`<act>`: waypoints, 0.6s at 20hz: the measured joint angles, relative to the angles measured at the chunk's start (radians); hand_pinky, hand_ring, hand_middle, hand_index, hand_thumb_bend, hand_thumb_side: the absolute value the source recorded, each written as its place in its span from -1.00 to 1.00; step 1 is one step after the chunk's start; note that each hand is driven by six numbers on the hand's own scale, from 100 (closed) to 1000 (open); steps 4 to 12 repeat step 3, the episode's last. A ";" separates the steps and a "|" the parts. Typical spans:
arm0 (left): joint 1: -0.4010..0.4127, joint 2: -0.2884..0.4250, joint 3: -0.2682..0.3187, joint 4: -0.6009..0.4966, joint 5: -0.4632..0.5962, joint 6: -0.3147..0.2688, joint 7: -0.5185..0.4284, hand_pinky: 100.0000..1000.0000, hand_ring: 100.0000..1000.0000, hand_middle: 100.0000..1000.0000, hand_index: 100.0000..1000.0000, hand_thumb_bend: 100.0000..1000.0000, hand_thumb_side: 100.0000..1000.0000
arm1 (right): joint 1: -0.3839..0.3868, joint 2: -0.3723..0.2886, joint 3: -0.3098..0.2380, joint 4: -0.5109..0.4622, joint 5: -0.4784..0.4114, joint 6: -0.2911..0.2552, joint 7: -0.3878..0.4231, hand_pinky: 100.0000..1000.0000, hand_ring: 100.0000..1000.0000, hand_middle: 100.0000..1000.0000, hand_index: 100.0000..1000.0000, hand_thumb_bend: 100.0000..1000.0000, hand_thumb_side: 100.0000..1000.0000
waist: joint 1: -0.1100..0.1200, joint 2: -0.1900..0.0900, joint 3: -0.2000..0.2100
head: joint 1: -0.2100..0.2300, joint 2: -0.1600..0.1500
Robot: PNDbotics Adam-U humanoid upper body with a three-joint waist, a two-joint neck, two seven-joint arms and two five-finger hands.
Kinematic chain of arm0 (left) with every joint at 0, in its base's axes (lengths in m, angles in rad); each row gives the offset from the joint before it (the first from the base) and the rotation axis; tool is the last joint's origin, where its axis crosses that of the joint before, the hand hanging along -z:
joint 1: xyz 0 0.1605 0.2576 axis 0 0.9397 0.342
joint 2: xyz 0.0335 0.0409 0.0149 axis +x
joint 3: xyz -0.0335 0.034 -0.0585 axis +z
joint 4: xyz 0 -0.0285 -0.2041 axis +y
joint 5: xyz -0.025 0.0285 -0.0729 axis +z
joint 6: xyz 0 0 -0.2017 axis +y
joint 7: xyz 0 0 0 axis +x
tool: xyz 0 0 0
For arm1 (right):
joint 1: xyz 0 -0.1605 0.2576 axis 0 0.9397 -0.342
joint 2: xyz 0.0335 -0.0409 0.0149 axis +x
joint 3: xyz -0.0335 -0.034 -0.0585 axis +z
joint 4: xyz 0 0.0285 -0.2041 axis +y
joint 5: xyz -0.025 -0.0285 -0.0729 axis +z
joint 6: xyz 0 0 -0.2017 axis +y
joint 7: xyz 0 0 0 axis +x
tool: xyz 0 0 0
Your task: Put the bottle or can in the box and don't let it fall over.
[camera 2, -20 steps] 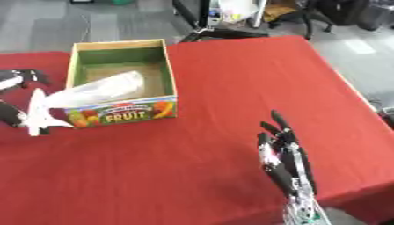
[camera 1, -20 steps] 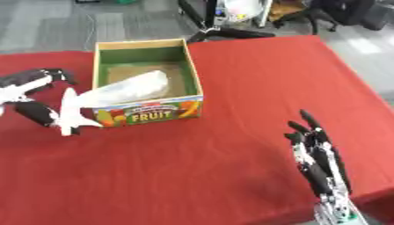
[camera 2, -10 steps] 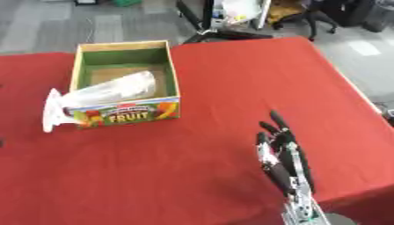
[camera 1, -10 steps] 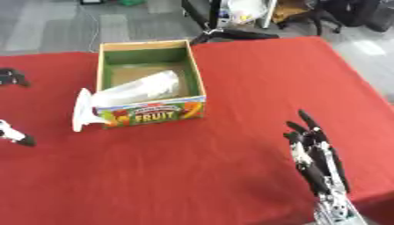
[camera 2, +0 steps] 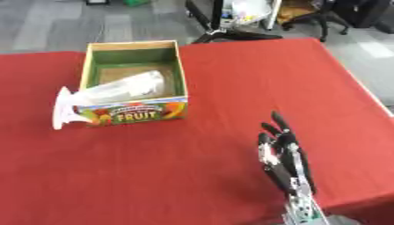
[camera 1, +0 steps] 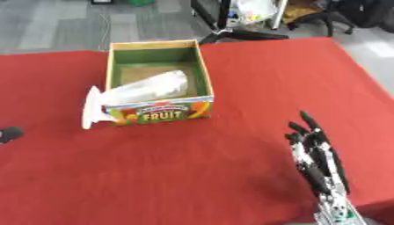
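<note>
At the far left edge of the left eye view a small dark rounded tip [camera 1: 9, 134] shows over the red table [camera 1: 231, 176]; it is probably part of the left hand, but I cannot tell how its fingers stand. Next comes the bottle [camera 1: 135, 94], clear plastic with a white end, lying tilted across the near-left corner of the fruit box [camera 1: 158, 110]: its white end sticks out over the table, its body slopes down inside. It looks light, thin-walled and smooth, so it would likely dent and slip; the clear mid-body, just inside the box wall, seems the best place to take it. At lower right the right hand [camera 2: 285, 160] rests idle, fingers straight and pointing up, holding nothing
</note>
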 measured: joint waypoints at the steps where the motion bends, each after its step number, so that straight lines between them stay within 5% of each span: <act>1: 0.017 -0.026 0.004 -0.024 0.016 0.005 0.035 0.69 1.00 0.92 0.67 0.52 0.04 | 0.003 0.000 0.000 0.000 0.000 0.000 -0.001 0.55 0.76 1.00 0.89 -1.00 -0.18 | 0.000 -0.001 0.004 | -0.001 0.000; 3: 0.043 -0.080 0.007 -0.051 0.048 0.015 0.102 0.69 1.00 0.93 0.66 0.49 0.05 | 0.007 0.000 0.000 0.000 0.000 0.001 -0.002 0.55 0.76 1.00 0.89 -1.00 -0.18 | -0.001 -0.005 0.008 | -0.001 0.001; 12: 0.043 -0.080 0.007 -0.051 0.048 0.015 0.102 0.69 1.00 0.93 0.66 0.49 0.05 | 0.007 0.000 0.000 0.000 0.000 0.001 -0.002 0.55 0.76 1.00 0.89 -1.00 -0.18 | -0.001 -0.005 0.008 | -0.001 0.001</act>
